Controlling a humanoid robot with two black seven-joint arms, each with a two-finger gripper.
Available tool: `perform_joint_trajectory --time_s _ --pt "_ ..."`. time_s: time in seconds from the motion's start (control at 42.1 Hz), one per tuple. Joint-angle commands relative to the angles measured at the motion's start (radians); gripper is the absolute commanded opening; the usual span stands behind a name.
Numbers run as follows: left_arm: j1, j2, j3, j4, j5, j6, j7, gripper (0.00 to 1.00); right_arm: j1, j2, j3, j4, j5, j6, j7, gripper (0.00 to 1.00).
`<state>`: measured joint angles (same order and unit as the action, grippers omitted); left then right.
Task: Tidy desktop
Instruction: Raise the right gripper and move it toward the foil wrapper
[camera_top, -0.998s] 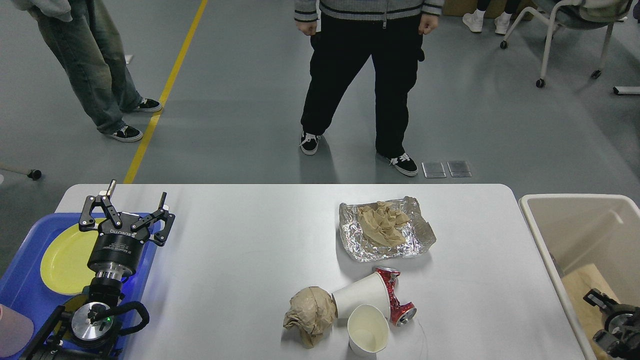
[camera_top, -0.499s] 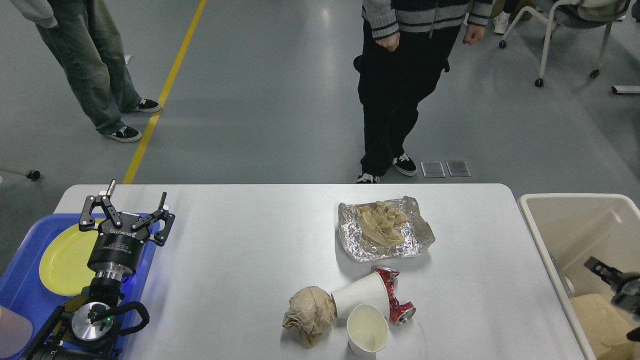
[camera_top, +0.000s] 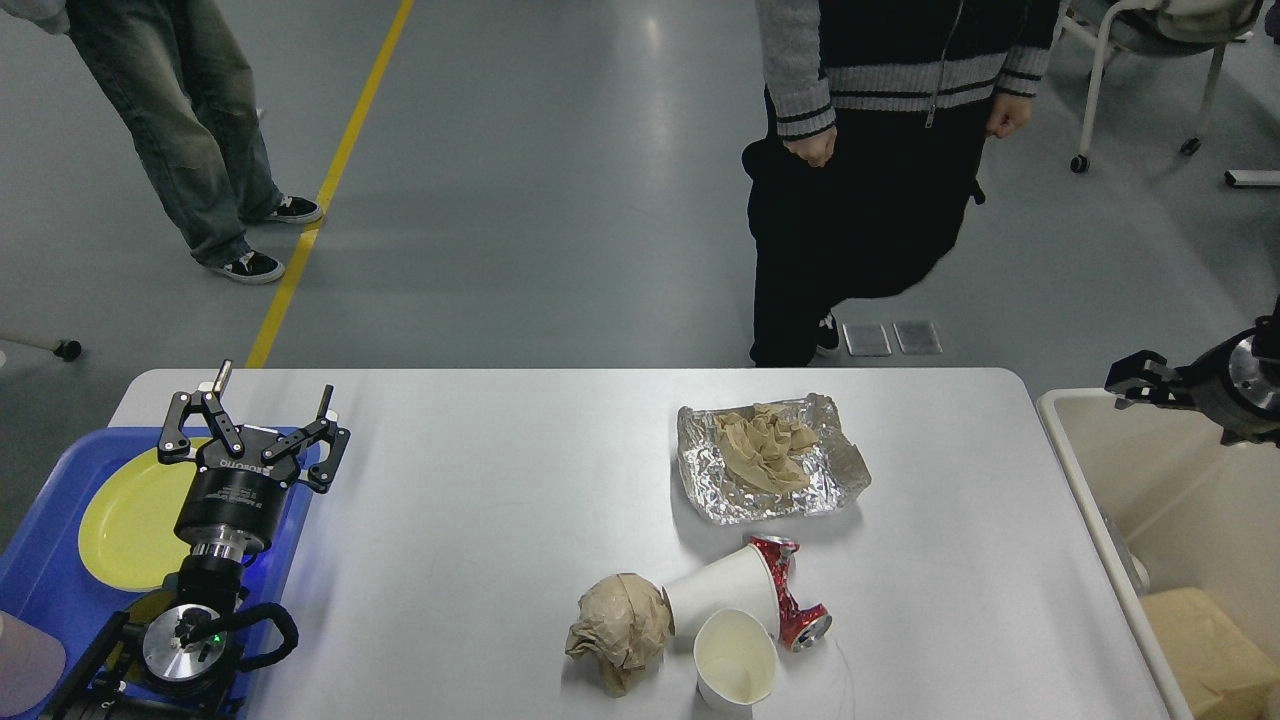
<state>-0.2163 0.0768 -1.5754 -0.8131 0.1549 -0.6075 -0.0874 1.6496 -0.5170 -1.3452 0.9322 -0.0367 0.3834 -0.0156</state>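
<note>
While litter remains mid-desk: tidying judged unfinished.
Desk (camera_top: 480, 500): white, fills lower view; blue tray (camera_top: 50, 590) at left edge, cream bin (camera_top: 1075, 440) at right edge.
Left pincer (camera_top: 262, 412): fingers spread apart, empty, poised over the tray's right rim beside the yellow plate (camera_top: 125, 520).
Right pincer (camera_top: 1135, 375): raised above the bin's far corner, seen small and dark; apart or together, cannot tell.
Foil dish (camera_top: 770, 460): right of centre, crumpled brown napkin inside.
Near-edge cluster: paper ball (camera_top: 620, 625) touching tipped cup (camera_top: 720, 595); upright cup (camera_top: 735, 670) just beside; crushed red can (camera_top: 790, 595) against the tipped cup.
Risk, cluster: touching pieces likely to shove one another; tipped cup could roll off the near edge.
Risk, foil: flimsy, may buckle and spill the napkin.
Risk, bystander (camera_top: 880, 170): close behind the far edge, within a wide swing.
</note>
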Motion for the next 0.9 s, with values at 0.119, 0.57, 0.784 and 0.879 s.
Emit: perform_joint_trajectory --time_s 0.119,0.57,0.784,0.879 --pt "0.0 0.0 0.0 0.0 0.0 0.0 -0.002 0.96 0.424 0.101 -0.038 0.218 0.003 0.366 -0.001 1.0" --pt "0.0 0.0 0.0 0.0 0.0 0.002 -0.002 0.96 0.868 0.232 0.041 0.714 0.035 0.39 -0.003 1.0" --pt "0.0 0.0 0.0 0.0 0.0 0.002 0.0 0.96 0.865 0.235 0.043 0.721 0.035 0.382 -0.003 1.0" --pt "0.0 0.0 0.0 0.0 0.0 0.0 0.0 0.96 0.857 0.238 0.043 0.714 0.035 0.371 -0.003 1.0"
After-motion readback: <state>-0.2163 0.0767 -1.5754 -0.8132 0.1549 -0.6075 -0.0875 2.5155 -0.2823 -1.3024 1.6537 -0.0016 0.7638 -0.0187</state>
